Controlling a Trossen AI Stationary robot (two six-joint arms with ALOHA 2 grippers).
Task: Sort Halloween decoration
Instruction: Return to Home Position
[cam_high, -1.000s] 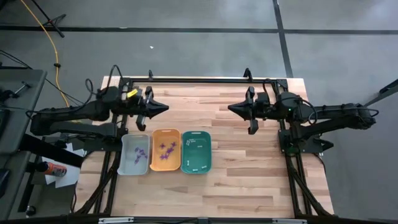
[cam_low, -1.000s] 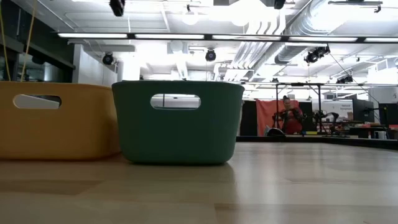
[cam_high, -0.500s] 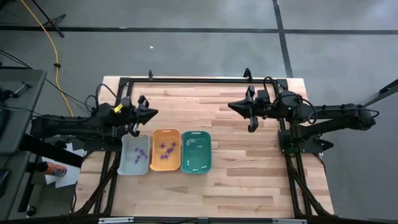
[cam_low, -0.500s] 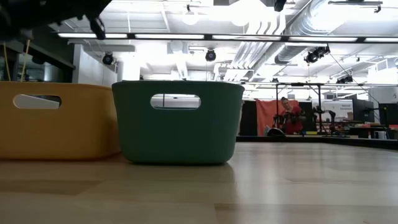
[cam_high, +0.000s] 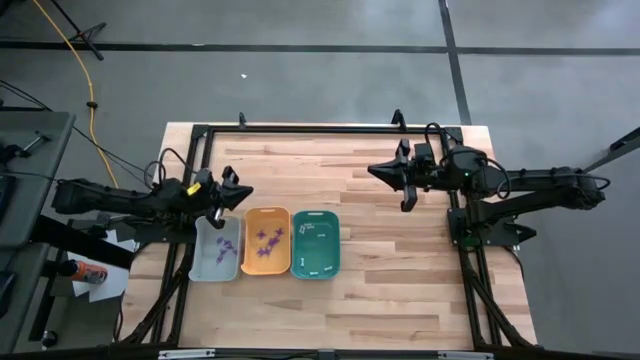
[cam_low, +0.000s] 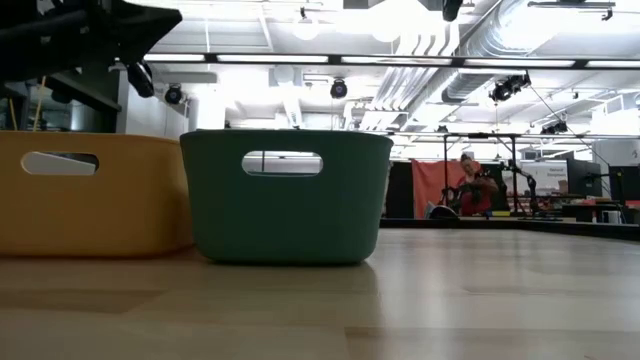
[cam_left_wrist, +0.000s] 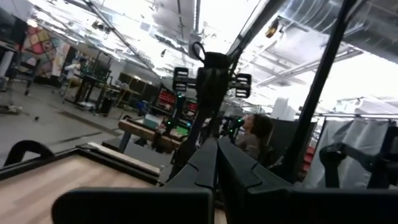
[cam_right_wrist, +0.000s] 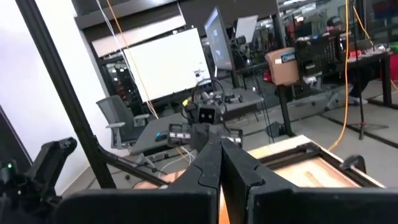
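Observation:
The Halloween decoration lies in three trays near the table's left. Purple pieces (cam_high: 224, 247) sit in the grey tray (cam_high: 196, 252), more purple pieces (cam_high: 266, 241) in the orange tray (cam_high: 247, 240), and small white pieces (cam_high: 312, 231) in the teal tray (cam_high: 336, 244). My left gripper (cam_high: 246, 191) is shut with nothing in it. It hovers just beyond the far ends of the grey and orange trays and points toward the table's right. My right gripper (cam_high: 371, 171) is shut with nothing in it, high over the far middle of the table, facing the left one.
The low view shows the orange tray (cam_low: 90, 190) and the teal tray (cam_low: 285, 195) standing side by side on the wooden table (cam_low: 400, 300), with my left arm (cam_low: 80, 30) dark above them. A black frame (cam_high: 320, 129) runs along the far edge. A person (cam_low: 470, 185) sits far behind.
My left gripper has sunk and drawn back toward the table's left and near edges. It now sits just beyond the far ends of the grey and orange trays, still shut. The trays and pieces have not moved.

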